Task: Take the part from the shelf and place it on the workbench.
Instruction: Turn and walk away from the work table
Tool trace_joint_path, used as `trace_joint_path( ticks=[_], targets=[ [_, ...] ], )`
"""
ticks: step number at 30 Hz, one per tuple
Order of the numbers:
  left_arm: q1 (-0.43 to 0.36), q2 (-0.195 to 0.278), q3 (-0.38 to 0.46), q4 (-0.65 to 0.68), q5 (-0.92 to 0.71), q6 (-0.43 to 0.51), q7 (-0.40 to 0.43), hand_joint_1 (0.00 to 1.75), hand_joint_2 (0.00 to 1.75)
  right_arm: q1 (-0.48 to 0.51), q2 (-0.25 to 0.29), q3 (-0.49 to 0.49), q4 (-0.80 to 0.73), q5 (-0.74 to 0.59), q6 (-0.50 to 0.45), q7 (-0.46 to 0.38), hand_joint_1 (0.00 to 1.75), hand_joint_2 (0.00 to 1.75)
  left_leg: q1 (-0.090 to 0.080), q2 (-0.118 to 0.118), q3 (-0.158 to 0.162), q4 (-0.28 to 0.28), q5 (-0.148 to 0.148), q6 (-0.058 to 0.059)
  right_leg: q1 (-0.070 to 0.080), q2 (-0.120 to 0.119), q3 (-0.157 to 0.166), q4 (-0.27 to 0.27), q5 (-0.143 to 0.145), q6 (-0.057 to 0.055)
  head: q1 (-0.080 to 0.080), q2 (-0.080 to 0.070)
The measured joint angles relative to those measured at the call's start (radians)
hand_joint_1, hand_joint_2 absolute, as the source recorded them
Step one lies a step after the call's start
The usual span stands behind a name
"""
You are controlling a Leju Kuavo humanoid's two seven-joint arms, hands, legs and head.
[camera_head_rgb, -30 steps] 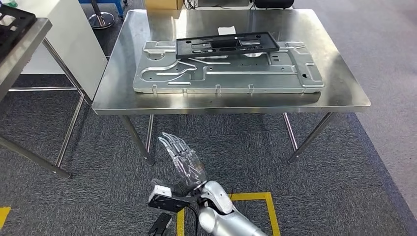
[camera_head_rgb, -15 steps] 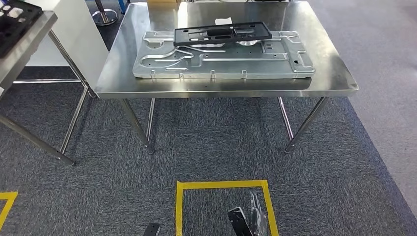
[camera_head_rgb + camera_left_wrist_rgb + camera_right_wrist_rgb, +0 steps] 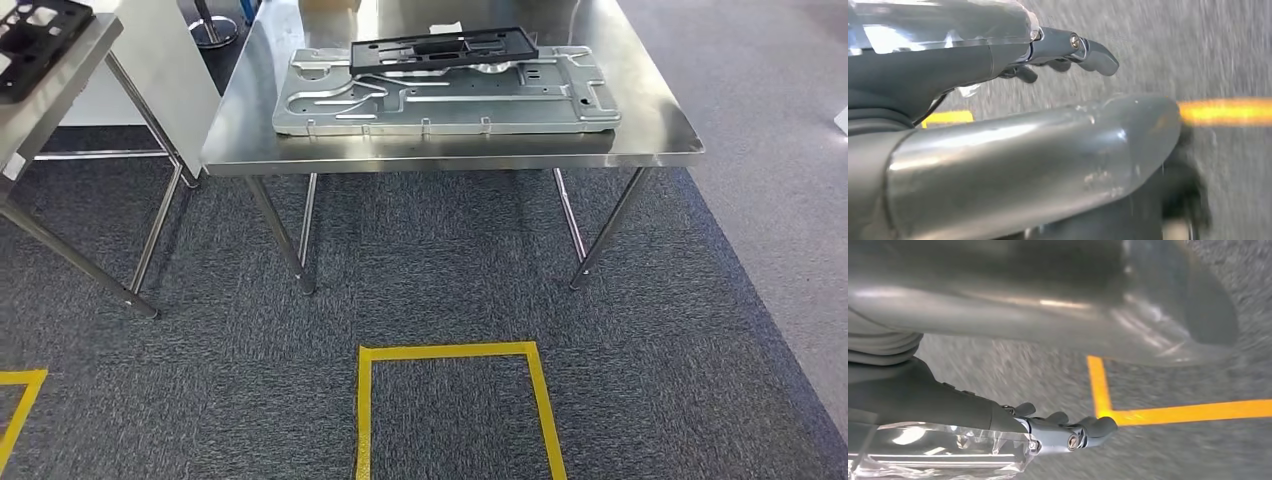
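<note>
A black plastic frame part (image 3: 443, 48) lies flat on a large stamped metal plate (image 3: 440, 98), which rests on the steel workbench (image 3: 650, 125) at the top of the head view. Another black part (image 3: 35, 30) sits on the steel shelf table (image 3: 60, 85) at the far left. My left hand (image 3: 1068, 47) hangs beside my body over the grey carpet, fingers stretched out and holding nothing. My right hand (image 3: 1063, 432) hangs the same way, fingers out and apart, above a line of yellow floor tape (image 3: 1173, 412).
A yellow tape square (image 3: 450, 350) marks the carpet in front of the workbench, and a second tape corner (image 3: 20, 395) shows at the left. A white cabinet (image 3: 160, 50) stands between the two tables. The workbench legs (image 3: 600, 230) reach down to the carpet.
The whole picture has shifted as the camera moved, and the workbench now sits higher in it. My right hand, raised in front a second ago, has dropped out of the head view.
</note>
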Motion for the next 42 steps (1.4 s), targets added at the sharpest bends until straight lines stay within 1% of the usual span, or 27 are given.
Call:
trace_joint_path(
  ticks=[2,3,4,5,7,8,9,11,13,15,16,18,19,20,23,24,25,26,28,30,32,34,35,37,39,40,42],
  targets=[
    [0.008,0.009,0.002,0.000,-0.009,0.001,0.002,0.00,0.00,0.002,-0.002,-0.034,0.006,-0.017,0.015,0.030,0.00,0.00,0.004,-0.001,-0.010,-0.001,0.018,-0.014,0.006,-0.001,-0.003,-0.025,-0.004,-0.017,-0.002,0.000],
    [0.010,0.011,0.003,0.000,-0.013,0.001,0.004,0.00,0.00,0.003,-0.003,-0.047,0.009,-0.020,0.017,0.040,0.00,0.00,0.008,-0.003,-0.015,0.004,0.009,-0.019,0.009,-0.003,-0.013,-0.024,0.006,-0.027,-0.002,0.000],
    [0.013,0.013,0.004,0.000,-0.017,0.002,0.008,0.00,0.00,0.004,-0.004,-0.059,0.011,-0.022,0.019,0.054,0.00,0.00,0.011,-0.005,-0.024,0.024,-0.022,-0.023,0.011,-0.006,-0.024,-0.024,0.017,-0.039,-0.003,0.000],
    [0.016,0.014,0.004,0.000,-0.023,0.002,0.013,0.00,0.00,0.005,-0.005,-0.067,0.013,-0.022,0.020,0.072,0.00,0.00,0.012,-0.007,-0.036,0.063,-0.071,-0.024,0.014,-0.009,-0.036,-0.024,0.029,-0.048,-0.004,0.000],
    [0.019,0.017,0.004,0.000,-0.039,0.002,0.026,0.00,0.00,0.006,-0.007,-0.077,0.016,-0.018,0.024,0.115,0.00,0.00,0.011,-0.009,-0.061,0.188,-0.184,-0.020,0.024,-0.010,-0.065,-0.023,0.053,-0.060,-0.007,0.000],
    [0.020,0.019,0.004,0.000,-0.046,0.001,0.033,0.00,0.00,0.006,-0.007,-0.080,0.018,-0.014,0.028,0.136,0.00,0.00,0.009,-0.010,-0.066,0.249,-0.213,-0.017,0.030,-0.010,-0.082,-0.020,0.065,-0.064,-0.007,0.000],
    [0.021,0.020,0.003,0.000,-0.054,0.001,0.039,0.00,0.00,0.006,-0.007,-0.083,0.020,-0.010,0.033,0.155,0.00,0.00,0.005,-0.010,-0.060,0.288,-0.215,-0.012,0.035,-0.010,-0.100,-0.017,0.076,-0.066,-0.007,0.000],
    [0.021,0.025,0.001,0.000,-0.065,-0.001,0.049,0.00,0.00,0.006,-0.008,-0.086,0.023,0.004,0.044,0.184,0.00,0.00,-0.004,-0.011,-0.001,0.271,-0.164,0.002,0.044,-0.011,-0.135,-0.007,0.096,-0.068,-0.007,0.000],
    [0.018,0.031,-0.002,0.000,-0.072,-0.005,0.056,0.00,0.00,0.006,-0.008,-0.086,0.023,0.025,0.055,0.202,0.00,0.00,-0.018,-0.009,0.112,0.139,-0.137,0.022,0.049,-0.012,-0.160,0.005,0.113,-0.067,-0.007,0.000],
    [0.012,0.036,-0.003,0.000,-0.077,-0.009,0.063,0.00,0.00,0.006,-0.008,-0.083,0.024,0.047,0.063,0.212,0.00,0.00,-0.028,-0.005,0.203,0.000,-0.165,0.035,0.052,-0.018,-0.174,0.011,0.129,-0.062,-0.007,0.000],
    [0.009,0.037,-0.004,0.000,-0.080,-0.011,0.069,0.00,0.00,0.007,-0.008,-0.080,0.024,0.058,0.067,0.216,0.00,0.00,-0.031,-0.005,0.220,-0.039,-0.177,0.040,0.052,-0.024,-0.178,0.010,0.138,-0.056,-0.007,0.000],
    [0.010,0.037,-0.005,0.000,-0.083,-0.014,0.084,0.00,0.00,0.008,-0.009,-0.072,0.025,0.079,0.072,0.222,0.00,0.00,-0.029,-0.011,0.213,-0.057,-0.165,0.048,0.050,-0.030,-0.184,0.009,0.149,-0.044,-0.007,0.000],
    [0.012,0.038,-0.005,0.000,-0.084,-0.015,0.090,0.00,0.00,0.009,-0.010,-0.067,0.026,0.087,0.074,0.224,0.00,0.00,-0.026,-0.014,0.205,-0.061,-0.152,0.052,0.048,-0.027,-0.190,0.022,0.134,-0.037,-0.006,0.000],
    [0.014,0.038,-0.005,0.000,-0.085,-0.016,0.096,0.00,0.00,0.009,-0.010,-0.062,0.026,0.094,0.075,0.226,0.00,0.00,-0.023,-0.016,0.195,-0.064,-0.139,0.055,0.047,-0.021,-0.203,0.055,0.103,-0.031,-0.005,0.000],
    [0.022,0.039,-0.006,0.001,-0.087,-0.017,0.104,0.00,0.00,0.010,-0.011,-0.049,0.028,0.103,0.078,0.232,0.00,0.00,-0.020,-0.027,0.156,-0.060,-0.108,0.056,0.033,-0.010,-0.255,0.232,-0.025,-0.015,-0.004,0.000],
    [0.024,0.039,-0.006,0.001,-0.088,-0.017,0.105,0.00,0.00,0.011,-0.011,-0.046,0.029,0.104,0.078,0.233,0.00,0.00,-0.019,-0.033,0.142,-0.056,-0.100,0.054,0.029,-0.010,-0.255,0.264,-0.043,-0.011,-0.004,0.000],
    [0.025,0.039,-0.007,0.001,-0.089,-0.017,0.105,0.00,0.00,0.011,-0.011,-0.045,0.030,0.105,0.078,0.233,0.00,0.00,-0.018,-0.040,0.130,-0.052,-0.093,0.051,0.026,-0.009,-0.234,0.258,-0.041,-0.009,-0.004,0.000],
    [0.025,0.039,-0.007,0.001,-0.089,-0.017,0.105,0.00,0.00,0.011,-0.011,-0.044,0.030,0.106,0.078,0.233,0.00,0.00,-0.016,-0.048,0.119,-0.046,-0.087,0.047,0.023,-0.006,-0.195,0.215,-0.024,-0.007,-0.004,0.000],
    [0.024,0.039,-0.007,0.001,-0.091,-0.016,0.107,0.00,0.00,0.011,-0.012,-0.043,0.030,0.108,0.078,0.234,0.00,0.00,-0.015,-0.064,0.099,-0.031,-0.078,0.037,0.018,0.028,-0.091,0.071,0.012,-0.007,-0.003,0.000],
    [0.022,0.039,-0.007,0.000,-0.093,-0.015,0.111,0.00,0.00,0.013,-0.012,-0.040,0.031,0.113,0.078,0.239,0.00,0.00,-0.015,-0.080,0.081,-0.017,-0.072,0.026,0.018,0.057,-0.039,-0.014,0.024,-0.016,-0.003,0.000],
    [0.022,0.039,-0.008,0.000,-0.098,-0.014,0.117,0.00,0.00,0.014,-0.012,-0.034,0.032,0.118,0.080,0.246,0.00,0.00,-0.013,-0.097,0.069,-0.013,-0.064,0.012,0.022,0.047,-0.041,-0.020,0.027,-0.031,-0.004,0.000],
    [0.025,0.040,-0.008,0.000,-0.105,-0.012,0.120,0.00,0.00,0.013,-0.012,-0.029,0.033,0.121,0.083,0.254,0.00,0.00,-0.010,-0.089,0.057,0.005,-0.074,0.002,0.021,0.024,-0.044,-0.024,0.036,-0.047,-0.005,0.000],
    [0.026,0.041,-0.009,0.001,-0.109,-0.012,0.121,0.00,0.00,0.013,-0.012,-0.028,0.033,0.122,0.084,0.257,0.00,0.00,-0.009,-0.074,0.041,0.037,-0.098,-0.003,0.020,0.011,-0.047,-0.027,0.041,-0.055,-0.007,0.000],
    [0.025,0.041,-0.012,0.000,-0.116,-0.011,0.122,0.00,0.00,0.016,-0.012,-0.027,0.034,0.125,0.087,0.262,0.00,0.00,-0.006,-0.040,-0.009,0.157,-0.173,-0.011,0.023,-0.015,-0.056,-0.027,0.047,-0.064,-0.013,0.000],
    [0.027,0.041,-0.015,0.000,-0.123,-0.012,0.122,0.00,0.00,0.019,-0.013,-0.026,0.034,0.129,0.088,0.266,0.00,0.00,-0.003,-0.031,-0.047,0.264,-0.222,-0.017,0.027,-0.043,-0.067,-0.024,0.050,-0.067,-0.014,0.000],
    [0.029,0.042,-0.017,0.000,-0.127,-0.013,0.122,0.00,0.00,0.020,-0.013,-0.026,0.034,0.131,0.089,0.268,0.00,0.00,-0.002,-0.028,-0.041,0.271,-0.220,-0.018,0.028,-0.056,-0.071,-0.021,0.051,-0.067,-0.014,0.000],
    [0.032,0.043,-0.022,0.000,-0.134,-0.014,0.122,0.00,0.00,0.019,-0.013,-0.025,0.034,0.132,0.091,0.272,0.00,0.00,-0.002,-0.011,0.029,0.170,-0.171,-0.015,0.030,-0.080,-0.076,-0.015,0.051,-0.065,-0.014,0.000]
  ],
)
